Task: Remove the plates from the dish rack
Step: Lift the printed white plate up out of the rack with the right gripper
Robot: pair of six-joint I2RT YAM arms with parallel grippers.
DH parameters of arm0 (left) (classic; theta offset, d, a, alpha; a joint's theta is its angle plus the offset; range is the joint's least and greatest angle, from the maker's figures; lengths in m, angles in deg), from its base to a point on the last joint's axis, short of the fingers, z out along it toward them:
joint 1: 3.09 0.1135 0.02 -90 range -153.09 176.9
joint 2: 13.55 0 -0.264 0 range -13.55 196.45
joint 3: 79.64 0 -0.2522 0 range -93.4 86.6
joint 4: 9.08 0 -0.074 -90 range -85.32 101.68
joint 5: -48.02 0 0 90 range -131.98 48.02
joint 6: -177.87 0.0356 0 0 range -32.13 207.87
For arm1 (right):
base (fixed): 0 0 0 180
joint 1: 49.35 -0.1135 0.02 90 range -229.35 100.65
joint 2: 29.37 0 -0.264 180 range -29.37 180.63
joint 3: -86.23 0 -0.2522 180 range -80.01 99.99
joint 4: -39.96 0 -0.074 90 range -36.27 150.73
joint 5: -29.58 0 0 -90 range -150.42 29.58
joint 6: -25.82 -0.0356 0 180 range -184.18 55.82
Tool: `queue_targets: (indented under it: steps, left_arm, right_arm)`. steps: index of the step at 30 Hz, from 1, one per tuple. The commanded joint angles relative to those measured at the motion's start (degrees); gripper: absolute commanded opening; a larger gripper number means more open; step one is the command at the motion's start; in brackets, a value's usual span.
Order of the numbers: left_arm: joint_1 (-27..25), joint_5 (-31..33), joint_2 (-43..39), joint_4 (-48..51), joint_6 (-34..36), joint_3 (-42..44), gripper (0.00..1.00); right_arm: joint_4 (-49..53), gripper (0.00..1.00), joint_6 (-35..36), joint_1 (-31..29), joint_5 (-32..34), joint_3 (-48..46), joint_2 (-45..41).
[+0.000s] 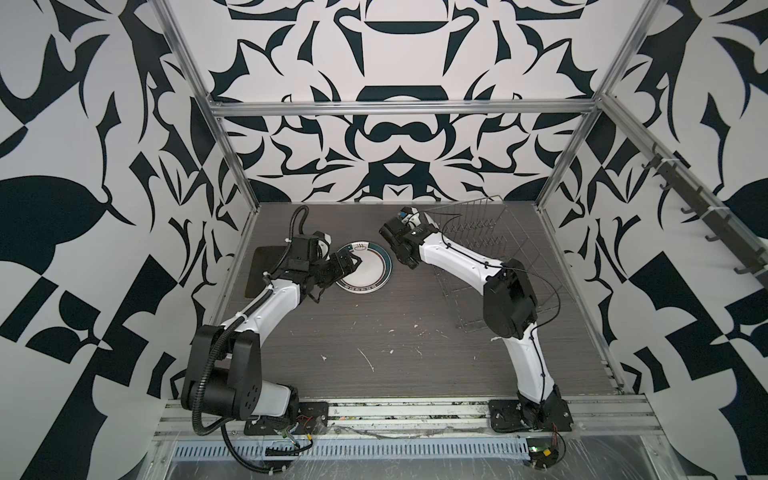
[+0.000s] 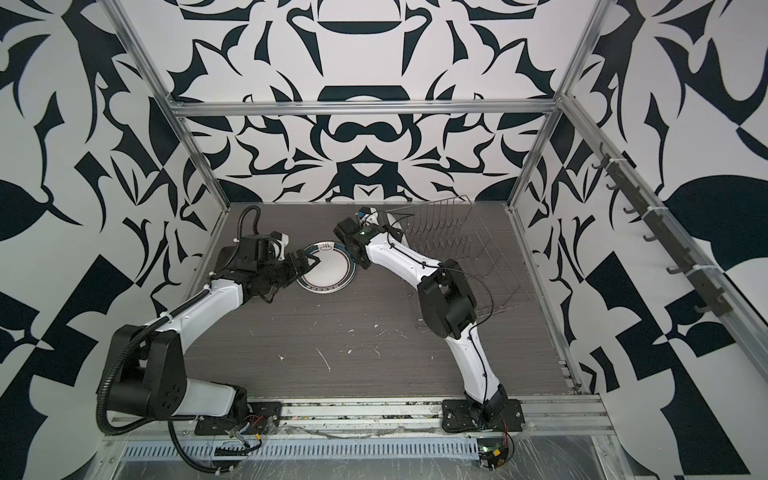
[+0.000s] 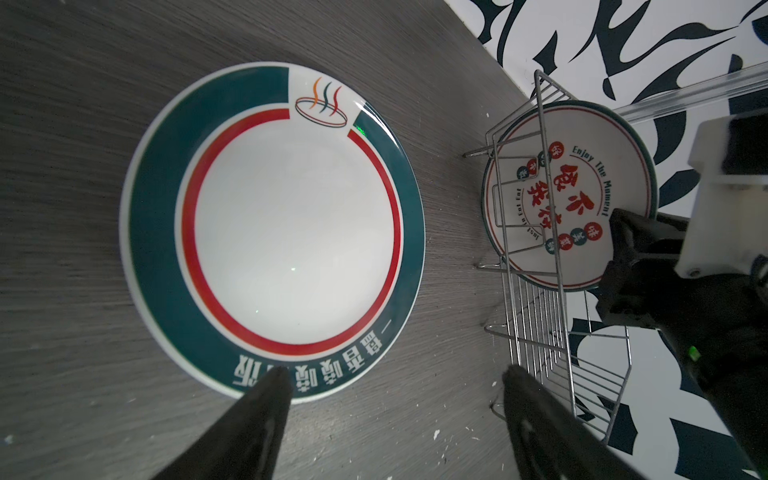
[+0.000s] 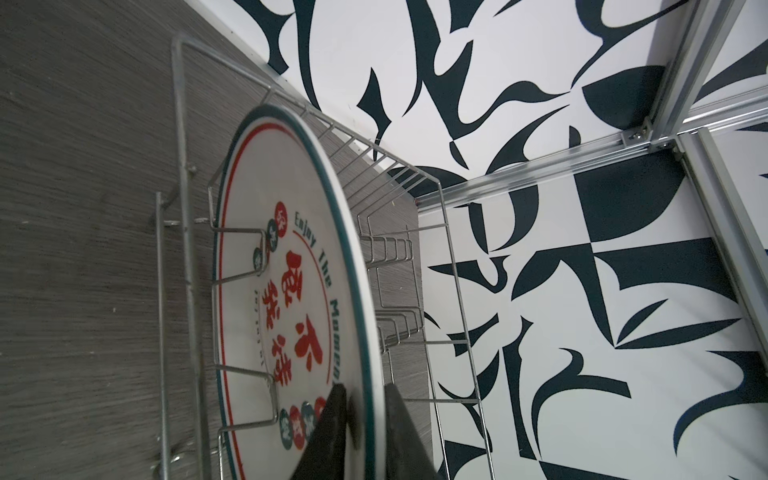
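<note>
A white plate with a teal and red rim (image 1: 372, 272) (image 3: 291, 216) lies flat on the table. My left gripper (image 1: 353, 266) (image 3: 397, 374) hovers open at its left edge, holding nothing. A dark rounded-square plate (image 1: 264, 266) lies flat further left, partly under the left arm. The silver wire dish rack (image 1: 490, 237) (image 4: 179, 124) stands at the back right. In its near end a white plate with red characters (image 4: 266, 291) (image 3: 582, 187) stands upright. My right gripper (image 4: 365, 392) is still part open around that plate's rim, one finger on each side.
The metal frame post (image 1: 561, 166) and the patterned back wall stand close behind the rack. White specks and scratches (image 1: 368, 359) mark the bare grey table (image 1: 374, 332) in front. The right arm's elbow (image 1: 509, 303) hangs over the rack's front part.
</note>
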Motion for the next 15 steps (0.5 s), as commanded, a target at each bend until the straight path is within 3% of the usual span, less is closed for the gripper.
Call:
queue_targets:
  steps: [1,15]
  left_arm:
    - [0.1,0.4,-1.6,0.7,0.4,0.6,0.84]
    - [0.1,0.5,-2.2,1.4,0.6,0.3,0.84]
  right_arm:
    - [-0.2,0.18,-0.2,-0.1,1.5,1.7,0.3]
    - [1.8,0.06,-0.2,-0.3,3.7,3.1,0.7]
